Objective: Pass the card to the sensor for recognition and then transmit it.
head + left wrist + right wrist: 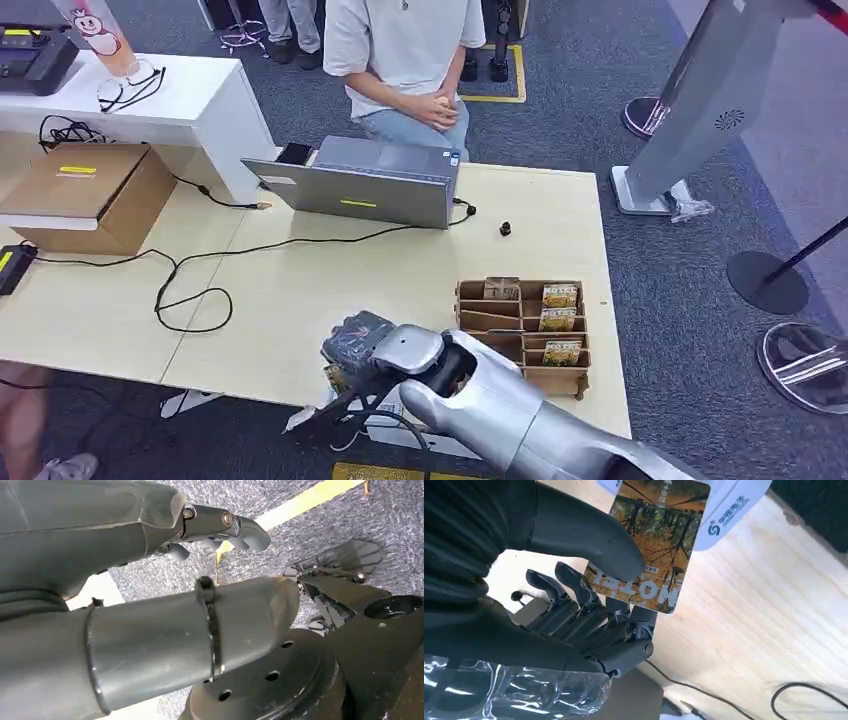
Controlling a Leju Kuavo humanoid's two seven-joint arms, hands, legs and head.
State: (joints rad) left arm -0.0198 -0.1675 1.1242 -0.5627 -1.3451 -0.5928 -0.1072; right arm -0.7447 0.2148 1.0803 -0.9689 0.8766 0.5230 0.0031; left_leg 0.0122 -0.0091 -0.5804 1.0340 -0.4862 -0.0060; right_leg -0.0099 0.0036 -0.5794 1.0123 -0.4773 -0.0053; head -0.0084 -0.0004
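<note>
The left hand (220,527) hangs over grey carpet (320,525) crossed by a yellow line (305,501) (fingers seemingly loosely curled, holding nothing)

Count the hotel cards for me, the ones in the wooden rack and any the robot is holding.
Cards in the wooden rack: 3, at
Card held by the right hand: 1
Total: 4
</note>
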